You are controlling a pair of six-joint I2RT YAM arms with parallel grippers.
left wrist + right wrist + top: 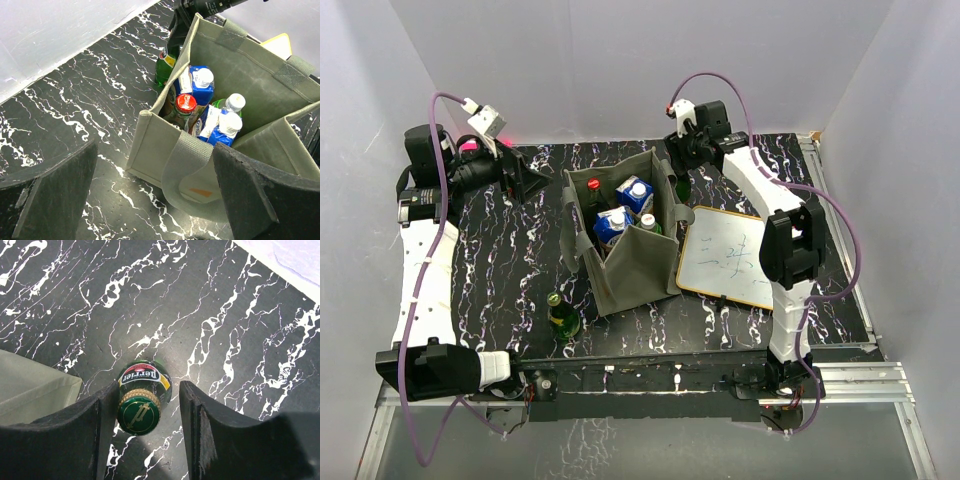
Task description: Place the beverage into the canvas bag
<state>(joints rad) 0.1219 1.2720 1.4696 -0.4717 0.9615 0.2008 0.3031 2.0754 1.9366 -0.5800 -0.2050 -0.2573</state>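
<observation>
Canvas bag (642,268): mid-table, mouth open, part-filled with cartons (200,85) and bottles (186,105), so you can drop straight in.
Whiteboard (735,255): flat beside it.
Left gripper (156,146): spread wide, empty, hovering beside the bag.
Right gripper (148,390): jaws parted astride the Perrier bottle (143,385), not clamped, lined up for your grasp.
Perrier bottle: upright on the table (520,260), just outside the bag's right wall.

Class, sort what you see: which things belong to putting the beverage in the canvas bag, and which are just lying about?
In the job: canvas bag; Perrier bottle, straddled by the right end effector.
Lying about: whiteboard; gold-capped green bottle standing untouched near the bag; drinks already inside it.
</observation>
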